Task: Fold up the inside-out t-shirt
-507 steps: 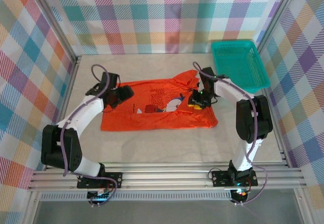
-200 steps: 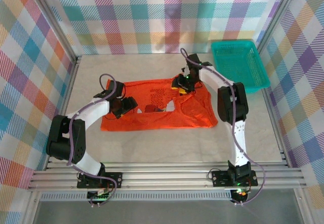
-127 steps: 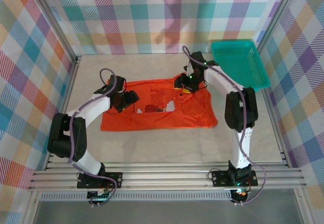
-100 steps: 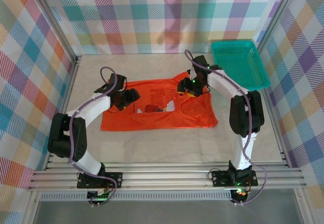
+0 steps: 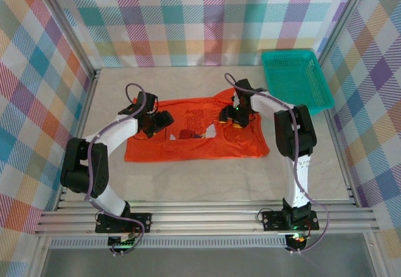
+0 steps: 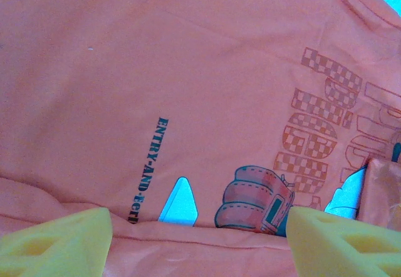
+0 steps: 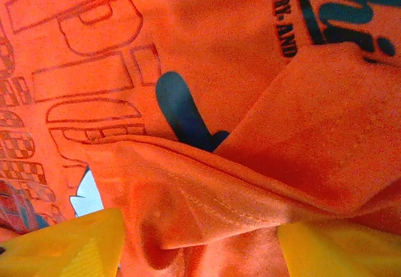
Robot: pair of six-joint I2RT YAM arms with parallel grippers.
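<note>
Left gripper (image 5: 161,120): I have it over the left part of the shirt, raised above the cloth. In the left wrist view its yellow fingers (image 6: 57,239) stand wide apart, released, with a shallow ridge of fabric running between them. I judge it is poised there to pinch that ridge, or to pin the left side while the other arm works.

T-shirt (image 5: 200,144): it lies spread as a wide orange-red sheet at the middle of the table (image 5: 188,186), between the two arms. The near edge is straight and flat. The far right corner is rumpled and peaks upward beside the right gripper.

Chest print (image 6: 254,194): lettering and a cartoon figure show clear and the right way round on the cloth in the left wrist view. From above I see it near the shirt's centre, between the grippers.

Right gripper (image 5: 230,115): it rests on the rumpled far right part. In the right wrist view its yellow pads (image 7: 62,247) are spread, and a thick stitched fold of shirt (image 7: 207,183) bulges in the gap. I read this as let go, not clenched, the fold lying loose where it is laid.

Basket (image 5: 294,79): teal, at the far right corner, well apart from the shirt. I take it as the likely place for the folded garment.

Step in hand: I judge the folding barely begun.
</note>
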